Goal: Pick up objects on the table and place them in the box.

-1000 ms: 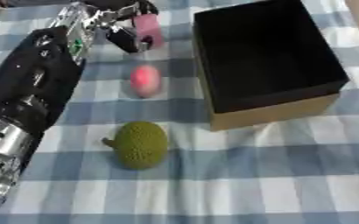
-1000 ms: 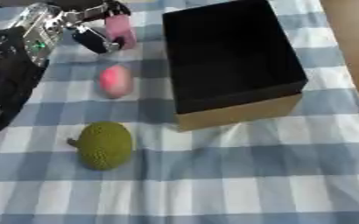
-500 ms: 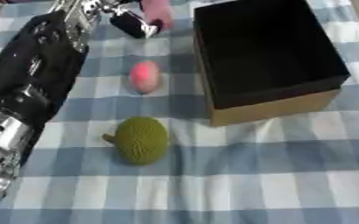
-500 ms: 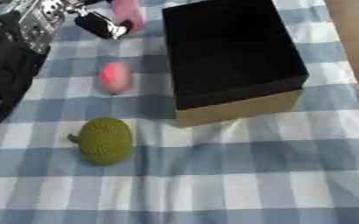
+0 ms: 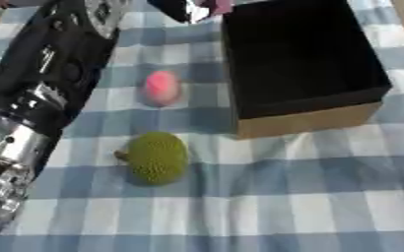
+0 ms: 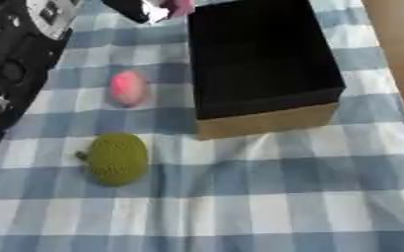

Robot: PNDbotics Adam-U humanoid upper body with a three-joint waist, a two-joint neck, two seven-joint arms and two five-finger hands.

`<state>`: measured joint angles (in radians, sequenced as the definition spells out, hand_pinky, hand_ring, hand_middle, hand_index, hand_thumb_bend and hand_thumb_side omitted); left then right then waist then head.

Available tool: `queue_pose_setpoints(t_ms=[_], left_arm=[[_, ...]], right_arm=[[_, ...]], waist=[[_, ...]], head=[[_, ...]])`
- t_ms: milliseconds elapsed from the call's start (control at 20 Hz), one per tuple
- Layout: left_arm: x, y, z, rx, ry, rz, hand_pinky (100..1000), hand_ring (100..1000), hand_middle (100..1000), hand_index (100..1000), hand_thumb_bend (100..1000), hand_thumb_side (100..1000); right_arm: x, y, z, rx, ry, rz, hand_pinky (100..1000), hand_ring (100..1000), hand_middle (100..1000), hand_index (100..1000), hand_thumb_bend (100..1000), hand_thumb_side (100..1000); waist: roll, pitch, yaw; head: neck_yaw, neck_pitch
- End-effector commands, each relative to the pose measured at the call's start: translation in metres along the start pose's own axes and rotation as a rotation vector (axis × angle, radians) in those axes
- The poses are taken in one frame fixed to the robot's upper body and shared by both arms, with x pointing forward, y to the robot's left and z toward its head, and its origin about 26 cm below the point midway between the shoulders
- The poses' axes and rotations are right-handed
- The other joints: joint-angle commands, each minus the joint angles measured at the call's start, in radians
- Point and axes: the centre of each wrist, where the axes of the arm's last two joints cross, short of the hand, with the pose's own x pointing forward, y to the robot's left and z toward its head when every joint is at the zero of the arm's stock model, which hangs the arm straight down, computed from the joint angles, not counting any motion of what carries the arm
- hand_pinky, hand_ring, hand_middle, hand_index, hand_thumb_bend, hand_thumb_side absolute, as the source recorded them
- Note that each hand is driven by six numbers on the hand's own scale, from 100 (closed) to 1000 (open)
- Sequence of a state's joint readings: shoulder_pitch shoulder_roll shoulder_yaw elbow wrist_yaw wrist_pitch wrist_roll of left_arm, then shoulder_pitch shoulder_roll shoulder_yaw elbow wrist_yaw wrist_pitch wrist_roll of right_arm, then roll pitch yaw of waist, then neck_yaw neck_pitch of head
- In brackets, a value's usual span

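My left arm (image 5: 54, 74) reaches up along the left side, and its hand (image 5: 181, 7) is cut by the top edge. The hand is shut on a small pink object (image 5: 218, 5), which hangs just off the far left corner of the box (image 5: 305, 120). The box is cardboard with a black inside and looks empty where I can see in. A pink, peach-like ball (image 5: 161, 87) lies on the checked cloth left of the box. A green spiky fruit (image 5: 156, 157) lies nearer me, off the box's front left corner. My right hand does not show.
The blue and white checked cloth (image 5: 309, 197) covers most of the table. A bare wooden strip (image 6: 399, 44) runs along the right edge in the right eye view.
My left hand has carried the pink object up and to the right, from above the pink ball to the box's far left corner. The ball, fruit and box have stayed put.
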<state>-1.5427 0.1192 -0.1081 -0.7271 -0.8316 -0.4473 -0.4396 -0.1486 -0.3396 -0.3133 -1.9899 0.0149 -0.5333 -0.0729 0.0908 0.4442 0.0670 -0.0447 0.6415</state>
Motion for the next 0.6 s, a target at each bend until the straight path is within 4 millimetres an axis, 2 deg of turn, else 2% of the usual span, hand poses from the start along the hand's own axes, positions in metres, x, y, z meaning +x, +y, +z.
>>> queue_pose_setpoints(t_ms=[50, 200, 450, 600], left_arm=[[0.021, 0.025, -0.007, 0.033, -0.072, -0.033, 763, 614, 406, 736, 100, 254], [0.031, 0.028, -0.012, 0.035, -0.101, -0.038, 762, 615, 407, 736, 100, 254], [0.033, 0.033, -0.012, 0.039, -0.090, -0.067, 758, 620, 411, 735, 100, 230], [0.036, 0.025, -0.018, 0.014, -0.099, -0.091, 759, 627, 425, 740, 100, 222]], right_arm=[[0.003, -0.006, -0.006, 0.009, -0.019, 0.009, 948, 1000, 348, 925, 100, 470], [0.003, -0.006, -0.007, 0.010, -0.019, 0.006, 948, 1000, 350, 925, 100, 470], [0.003, -0.006, -0.009, 0.012, -0.021, 0.000, 948, 1000, 355, 925, 100, 470], [0.003, -0.006, -0.010, 0.013, -0.020, -0.004, 948, 1000, 359, 924, 100, 470]], waist=[[0.012, -0.046, -0.003], [0.014, -0.048, -0.005], [0.021, -0.053, -0.009], [0.024, -0.057, -0.013]], head=[[0.002, 0.003], [0.004, 0.001], [0.010, 0.003], [0.014, 0.006]])
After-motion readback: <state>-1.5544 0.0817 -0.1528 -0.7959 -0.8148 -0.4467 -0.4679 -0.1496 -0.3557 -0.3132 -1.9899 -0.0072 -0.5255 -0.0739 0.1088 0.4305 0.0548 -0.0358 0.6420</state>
